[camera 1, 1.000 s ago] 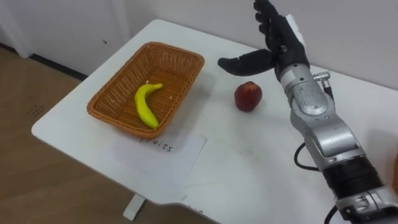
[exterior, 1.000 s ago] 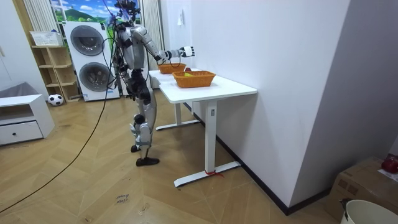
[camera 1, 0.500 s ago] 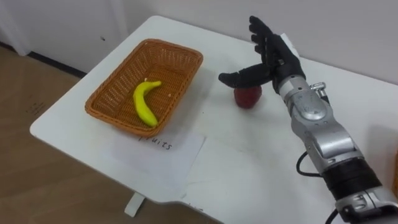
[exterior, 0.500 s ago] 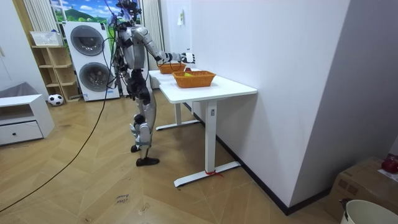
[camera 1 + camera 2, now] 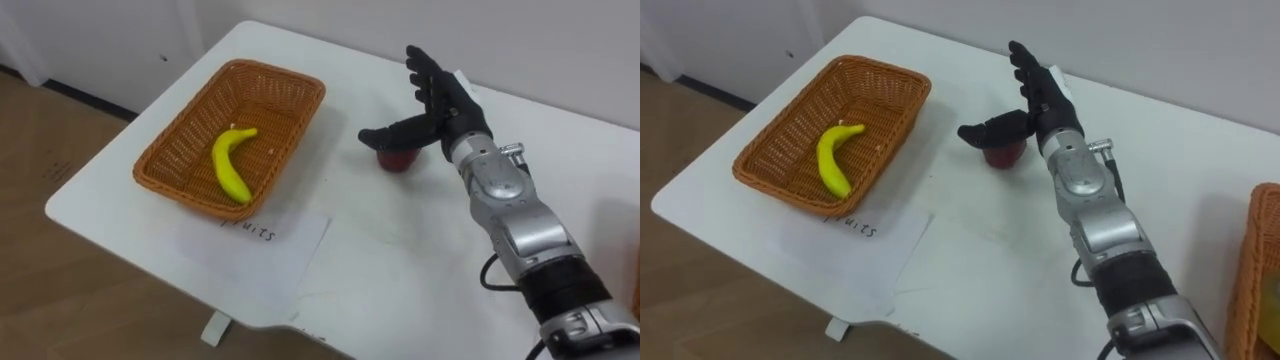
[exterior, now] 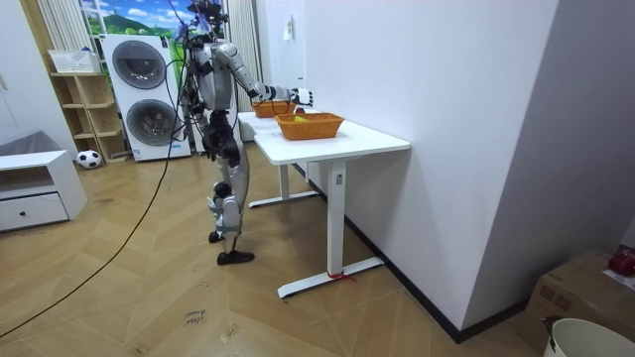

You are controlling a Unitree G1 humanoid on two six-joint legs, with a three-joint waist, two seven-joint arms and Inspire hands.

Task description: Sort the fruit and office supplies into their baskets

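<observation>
The apple (image 5: 398, 161) sits on the worktop (image 5: 400, 250) just right of the fruit basket (image 5: 190, 196), under my right hand (image 5: 446, 104), whose fingers are spread open. It looks firm, smooth and prone to rolling; I'd wrap its widest part.

An orange woven wicker basket (image 5: 275, 115) sat at the white table's (image 5: 400, 260) left end, with a yellow banana (image 5: 229, 168) in it and a white paper sheet (image 5: 262, 243) before it at the front edge. A red round apple (image 5: 398, 160) lay right of it, beneath the black right hand (image 5: 445, 105).
</observation>
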